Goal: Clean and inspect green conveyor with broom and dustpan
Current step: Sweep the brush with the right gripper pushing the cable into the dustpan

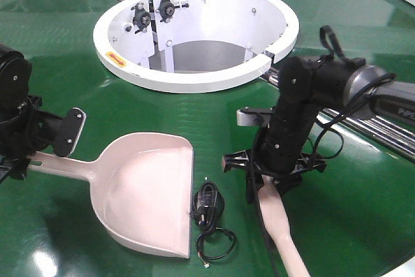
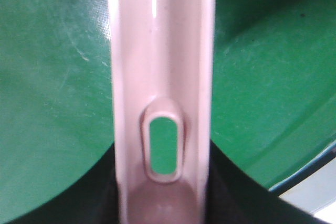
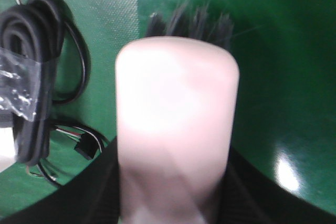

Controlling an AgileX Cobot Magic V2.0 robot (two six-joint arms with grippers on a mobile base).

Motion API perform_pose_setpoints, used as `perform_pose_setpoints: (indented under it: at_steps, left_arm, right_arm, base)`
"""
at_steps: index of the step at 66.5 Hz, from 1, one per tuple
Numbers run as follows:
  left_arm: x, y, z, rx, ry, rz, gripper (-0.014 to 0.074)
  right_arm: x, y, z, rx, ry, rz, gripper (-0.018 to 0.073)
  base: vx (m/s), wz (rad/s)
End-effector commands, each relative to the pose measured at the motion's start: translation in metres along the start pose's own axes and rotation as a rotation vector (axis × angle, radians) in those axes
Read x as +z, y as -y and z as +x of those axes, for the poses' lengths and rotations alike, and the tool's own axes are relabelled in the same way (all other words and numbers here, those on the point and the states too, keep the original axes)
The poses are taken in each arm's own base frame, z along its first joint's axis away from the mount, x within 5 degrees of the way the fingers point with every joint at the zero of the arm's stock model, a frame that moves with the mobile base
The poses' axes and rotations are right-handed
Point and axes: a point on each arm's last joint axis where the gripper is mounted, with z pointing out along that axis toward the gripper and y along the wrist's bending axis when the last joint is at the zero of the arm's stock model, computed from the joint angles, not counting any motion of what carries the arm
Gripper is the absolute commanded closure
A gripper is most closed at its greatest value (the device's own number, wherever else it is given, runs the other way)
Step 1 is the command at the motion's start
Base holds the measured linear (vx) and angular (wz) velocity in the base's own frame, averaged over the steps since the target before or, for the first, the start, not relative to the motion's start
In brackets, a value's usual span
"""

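Note:
The pale pink dustpan (image 1: 146, 186) lies flat on the green conveyor (image 1: 194, 115), its open edge facing right. My left gripper (image 1: 37, 155) is shut on the end of its handle (image 2: 163, 51), close to the slot hole. My right gripper (image 1: 269, 183) is shut on the broom (image 1: 282, 225), which runs from the jaws toward the front edge. In the right wrist view the broom (image 3: 176, 103) fills the middle, and dark bristles (image 3: 189, 22) show past its rounded end. A black cable bundle (image 1: 207, 202) lies between the dustpan's edge and the broom.
A white ring-shaped housing (image 1: 194, 81) stands behind both tools with an open well inside. Silver rollers (image 1: 373, 135) run under the right arm. Thin loose wires (image 1: 217, 244) lie in front of the cable bundle (image 3: 31, 77). A pale rim (image 2: 315, 192) borders the belt.

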Motion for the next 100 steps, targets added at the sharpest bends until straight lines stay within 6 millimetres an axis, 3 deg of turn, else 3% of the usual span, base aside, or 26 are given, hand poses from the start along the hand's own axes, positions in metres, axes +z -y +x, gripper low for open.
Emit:
perform_pose_setpoints:
  at_steps: [1, 23, 36, 76, 100]
  left_arm:
    - [-0.018, 0.0, 0.0, 0.003, 0.018, -0.054, 0.0619]
    - [-0.018, 0.0, 0.0, 0.003, 0.018, -0.054, 0.0619]
    - [-0.018, 0.0, 0.0, 0.003, 0.018, -0.054, 0.0619]
    - [-0.018, 0.001, 0.0, 0.003, 0.018, -0.053, 0.0619]
    - [-0.018, 0.001, 0.0, 0.003, 0.018, -0.053, 0.0619]
  right_arm:
    - [-0.015, -0.009, 0.008, -0.021, -0.017, -0.002, 0.0564]
    - [0.018, -0.035, 0.008, -0.046, -0.111, -0.039, 0.0564]
    - [0.025, -0.056, 0.005, -0.063, -0.101, -0.1, 0.0564]
    - [0.004, -0.125, -0.039, -0.146, -0.008, -0.304, 0.0564]
    - [-0.023, -0.136, -0.041, -0.179, 0.077, -0.337, 0.0564]
  base:
    - [0.0, 0.0]
    - [0.0, 0.0]
    - [0.0, 0.0]
    - [0.0, 0.0]
    - [0.0, 0.0]
